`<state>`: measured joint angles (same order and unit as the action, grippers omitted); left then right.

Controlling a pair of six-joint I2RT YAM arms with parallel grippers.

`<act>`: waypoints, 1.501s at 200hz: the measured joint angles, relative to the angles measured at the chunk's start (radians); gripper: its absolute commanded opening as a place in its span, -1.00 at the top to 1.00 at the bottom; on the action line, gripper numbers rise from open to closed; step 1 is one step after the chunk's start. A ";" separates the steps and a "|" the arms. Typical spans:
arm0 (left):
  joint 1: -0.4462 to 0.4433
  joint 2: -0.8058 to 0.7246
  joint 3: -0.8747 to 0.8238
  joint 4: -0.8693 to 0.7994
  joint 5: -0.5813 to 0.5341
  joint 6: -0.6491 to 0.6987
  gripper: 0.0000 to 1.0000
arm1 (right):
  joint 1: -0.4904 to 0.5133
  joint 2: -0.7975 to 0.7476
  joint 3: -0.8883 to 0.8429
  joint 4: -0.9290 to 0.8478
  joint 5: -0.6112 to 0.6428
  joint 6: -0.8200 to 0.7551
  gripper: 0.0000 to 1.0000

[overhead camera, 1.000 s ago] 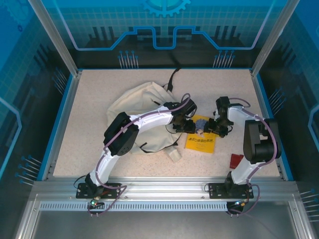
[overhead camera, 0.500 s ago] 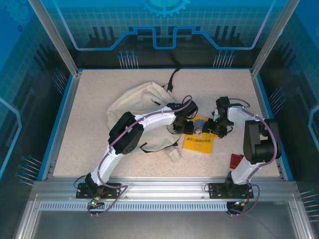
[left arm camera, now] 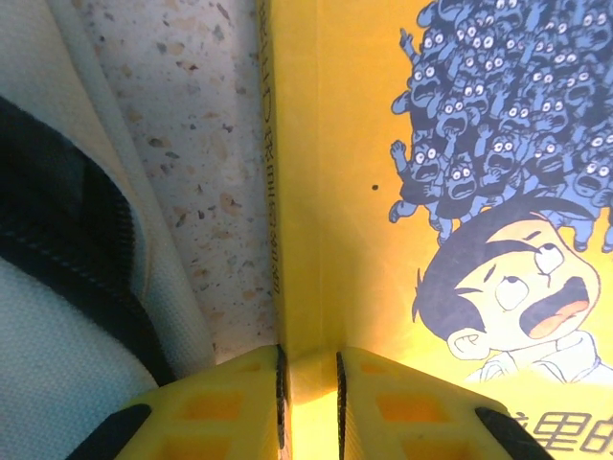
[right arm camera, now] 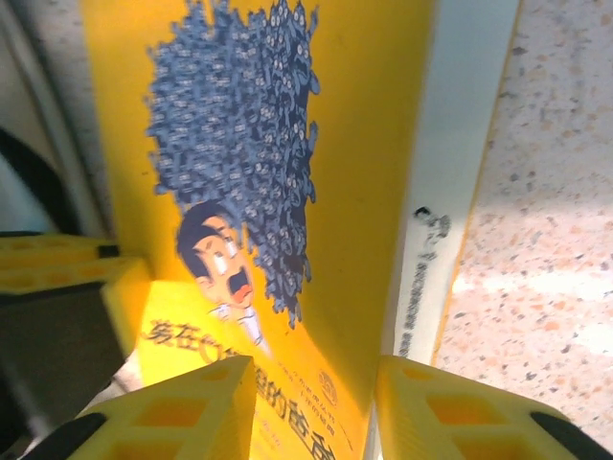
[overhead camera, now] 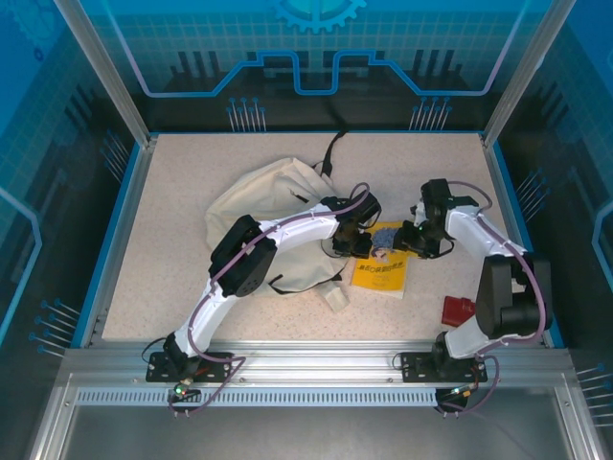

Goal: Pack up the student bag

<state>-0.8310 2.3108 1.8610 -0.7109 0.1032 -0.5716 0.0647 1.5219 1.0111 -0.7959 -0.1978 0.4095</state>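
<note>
Book (overhead camera: 381, 273) beside student bag (overhead camera: 268, 196); red wallet (overhead camera: 457, 309) apart

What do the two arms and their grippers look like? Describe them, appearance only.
Both the left arm and the right arm have white shells with black joint housings, and a purple cable loops along each. The left gripper and the right gripper have blocky yellow fingers with recessed rectangular pockets and black patches at the outer corners.
</note>
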 measured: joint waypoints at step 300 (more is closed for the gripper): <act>0.372 -0.673 -0.654 0.424 0.482 -0.037 -0.97 | 0.055 -0.188 0.211 0.078 -0.496 -0.032 1.00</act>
<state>-0.4595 1.6375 1.2068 -0.2871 0.5850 -0.6083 0.1196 1.3338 1.2224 -0.7181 -0.6937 0.3771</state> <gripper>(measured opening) 0.986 0.041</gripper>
